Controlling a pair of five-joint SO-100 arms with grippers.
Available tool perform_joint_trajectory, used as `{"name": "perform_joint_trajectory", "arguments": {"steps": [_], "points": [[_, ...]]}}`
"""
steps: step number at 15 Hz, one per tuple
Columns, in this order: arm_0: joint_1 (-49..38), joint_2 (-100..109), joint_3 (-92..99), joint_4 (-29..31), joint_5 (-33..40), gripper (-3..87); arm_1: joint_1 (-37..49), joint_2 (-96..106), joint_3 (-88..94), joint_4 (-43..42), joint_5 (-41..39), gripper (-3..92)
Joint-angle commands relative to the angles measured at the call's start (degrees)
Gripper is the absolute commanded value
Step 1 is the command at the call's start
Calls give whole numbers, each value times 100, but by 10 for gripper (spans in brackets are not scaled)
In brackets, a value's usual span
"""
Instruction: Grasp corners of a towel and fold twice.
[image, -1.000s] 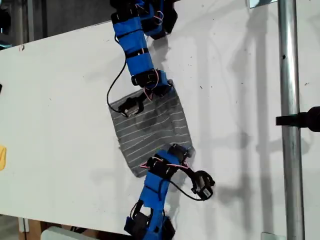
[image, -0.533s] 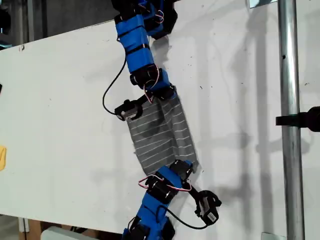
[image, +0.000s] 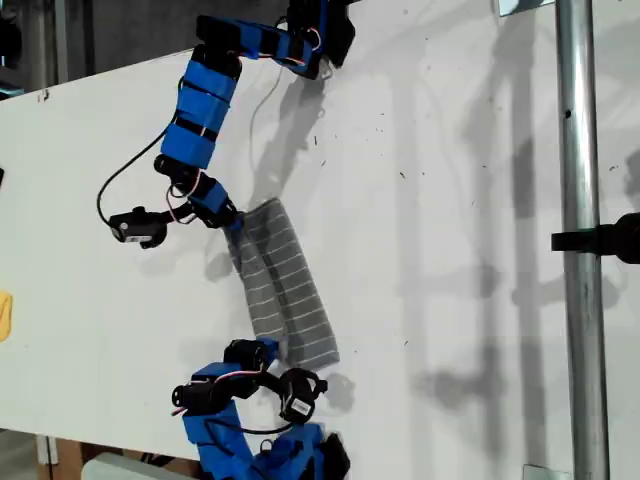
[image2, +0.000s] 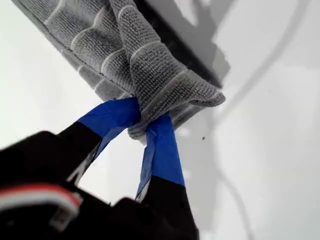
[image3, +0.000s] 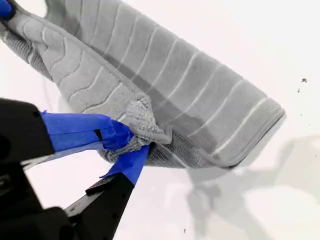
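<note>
**Grip state.** My first gripper (image2: 145, 127) has its blue-taped fingers (image2: 160, 150) pressed together on a bunched corner (image2: 137, 131) of the towel (image2: 150, 65). My second gripper (image3: 137, 145) pinches another corner (image3: 145, 120) in the same way. In the second wrist view two layers of cloth show beyond that pinch, the upper one lying over the lower.

**Towel position.** In the exterior view the towel (image: 285, 290) lies on the bench (image: 450, 200) as a narrow doubled strip. It runs from a gripper of the arm based at the bench's top edge to a gripper of the arm based at the bottom edge. The strip sits somewhat toward the exterior view's left of the bench's middle. The wrist views do not show which arm is first and which is second.

**Progress.** Judged from the doubled strip, the first fold is essentially made. Both held corners are not yet released, and the upper layer looks rumpled at the pinch points.

**Remaining.**
1. Set the held corners down.
2. Regrasp the strip.
3. Make the second fold across its length.
</note>
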Motion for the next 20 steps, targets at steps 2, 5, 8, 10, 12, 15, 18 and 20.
{"name": "perform_joint_trajectory", "arguments": {"steps": [2,5,8,10,12,15,18,20], "points": [[-448,791,281,79,360,-30,105,510,-677,-272,-272,-3],[26,677,1072,-202,-105,-11,-123,598,88,-220,-53,-3],[527,360,1740,-984,-712,6,-44,492,958,-378,123,-3],[615,26,1881,-1248,-976,12,62,193,1020,-483,123,-3],[624,-343,1898,-1301,-1107,12,132,-158,1028,-694,97,-3],[703,-650,1942,-1283,-1336,91,167,-606,1011,-826,105,-3],[879,-387,1890,-1063,-1371,221,246,-554,1002,-492,281,216],[923,88,1863,-475,-1626,244,237,-246,1002,-229,255,363]]}}
